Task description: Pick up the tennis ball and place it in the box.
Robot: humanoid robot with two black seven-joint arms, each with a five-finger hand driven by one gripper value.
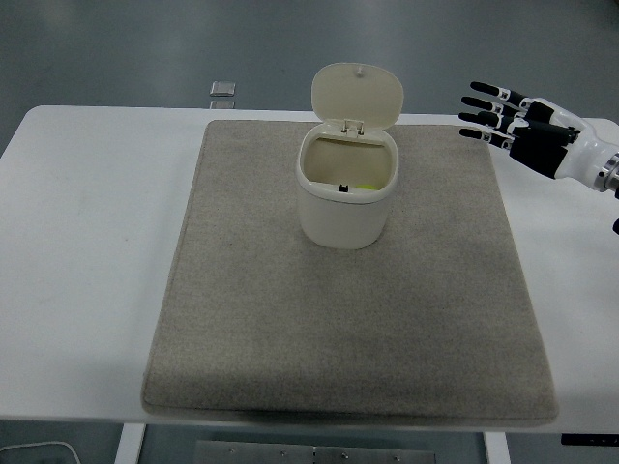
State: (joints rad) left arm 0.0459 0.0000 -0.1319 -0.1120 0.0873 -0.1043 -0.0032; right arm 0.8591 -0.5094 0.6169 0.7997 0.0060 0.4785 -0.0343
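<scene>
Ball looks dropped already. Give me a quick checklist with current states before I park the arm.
1. Tennis ball inside the box: ok, a yellow sliver shows inside.
2. Right hand empty, fingers spread: ok.
3. Hand apart from the box and its lid: ok.
4. Box upright on the mat: ok.
5. Lid shut: not ok, it stands open.
6. Left arm position: cannot tell, out of view.

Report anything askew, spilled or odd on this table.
Nothing stands out. The box stands upright on the mat, lid open, with the tennis ball inside. The right hand hovers open and empty beside it.
</scene>
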